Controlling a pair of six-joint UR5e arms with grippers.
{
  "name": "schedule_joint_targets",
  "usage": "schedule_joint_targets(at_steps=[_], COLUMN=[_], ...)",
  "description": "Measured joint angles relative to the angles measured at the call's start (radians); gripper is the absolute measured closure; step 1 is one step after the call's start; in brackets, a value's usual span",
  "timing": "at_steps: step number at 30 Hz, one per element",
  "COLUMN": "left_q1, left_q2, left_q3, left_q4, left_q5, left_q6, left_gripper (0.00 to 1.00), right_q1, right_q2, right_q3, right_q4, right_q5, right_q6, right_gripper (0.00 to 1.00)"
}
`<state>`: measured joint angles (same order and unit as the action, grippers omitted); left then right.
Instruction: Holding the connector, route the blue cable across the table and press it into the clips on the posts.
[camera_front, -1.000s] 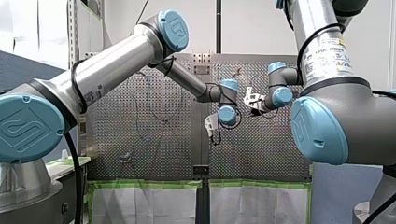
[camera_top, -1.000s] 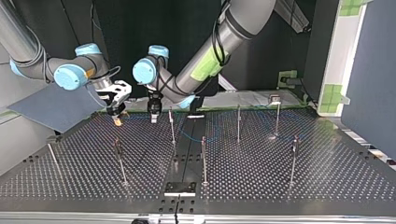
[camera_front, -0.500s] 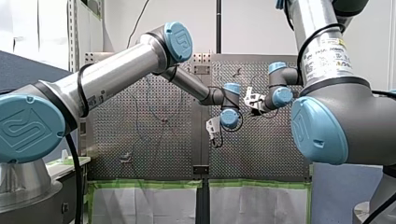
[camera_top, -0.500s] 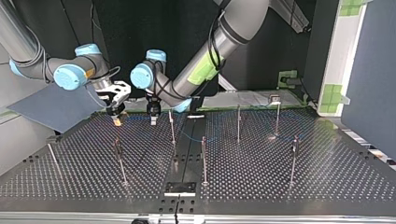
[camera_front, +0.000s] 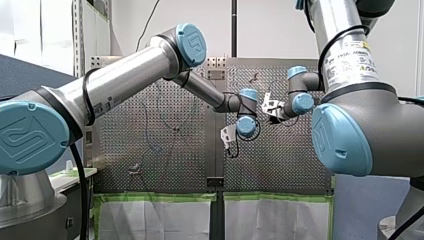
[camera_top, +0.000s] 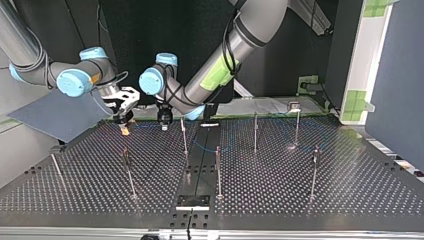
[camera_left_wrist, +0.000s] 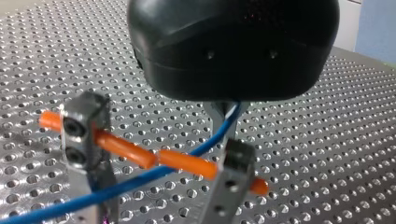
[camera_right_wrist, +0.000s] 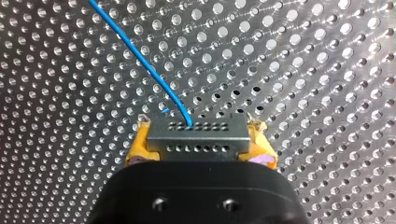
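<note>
In the right wrist view my right gripper (camera_right_wrist: 198, 150) is shut with its yellow pads on the grey metal connector (camera_right_wrist: 197, 133), and the blue cable (camera_right_wrist: 140, 60) leaves it across the perforated table. In the left wrist view my left gripper (camera_left_wrist: 156, 198) is shut on the blue cable. The blue cable (camera_left_wrist: 116, 186) runs from its fingers past a clip's two metal prongs (camera_left_wrist: 86, 133), which carry orange rods. In the top view both grippers hover low at the far edge, my right gripper (camera_top: 125, 129) a short way left of my left gripper (camera_top: 164, 124).
Several thin clip posts stand on the table (camera_top: 350, 190), the nearest one (camera_top: 184, 135) just right of my left gripper in the top view. More blue cable (camera_top: 202, 146) lies among the middle posts. A grey panel (camera_top: 60, 115) leans at the left.
My left arm shifted slightly toward the top view's left, closer to my right gripper, then held. My right arm and the connector have not moved.
</note>
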<state>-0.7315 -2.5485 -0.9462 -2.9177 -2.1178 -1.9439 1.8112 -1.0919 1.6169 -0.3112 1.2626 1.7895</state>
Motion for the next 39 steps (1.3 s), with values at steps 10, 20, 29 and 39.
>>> schedule_joint_targets(at_steps=[10, 20, 29, 39], left_q1=[-0.013, -0.036, -0.053, -0.059], left_q2=[0.019, 0.102, 0.181, 0.238], left_q3=[0.000, -0.003, -0.003, -0.003], left_q4=[-0.036, -0.091, -0.123, -0.135], left_q5=[-0.028, -0.050, -0.107, -0.117], left_q6=[-0.019, -0.029, -0.028, -0.016], left_gripper=[1.00, 1.00, 1.00, 1.00], right_q1=[0.000, -0.002, -0.002, -0.003], right_q2=[-0.025, -0.077, -0.141, -0.221], right_q3=[-0.012, -0.055, -0.071, -0.105], right_q4=[0.004, 0.064, 0.102, 0.162], right_q5=[-0.001, -0.006, -0.025, -0.033], right_q6=[0.002, 0.001, 0.011, 0.022], right_gripper=[1.00, 1.00, 1.00, 1.00])
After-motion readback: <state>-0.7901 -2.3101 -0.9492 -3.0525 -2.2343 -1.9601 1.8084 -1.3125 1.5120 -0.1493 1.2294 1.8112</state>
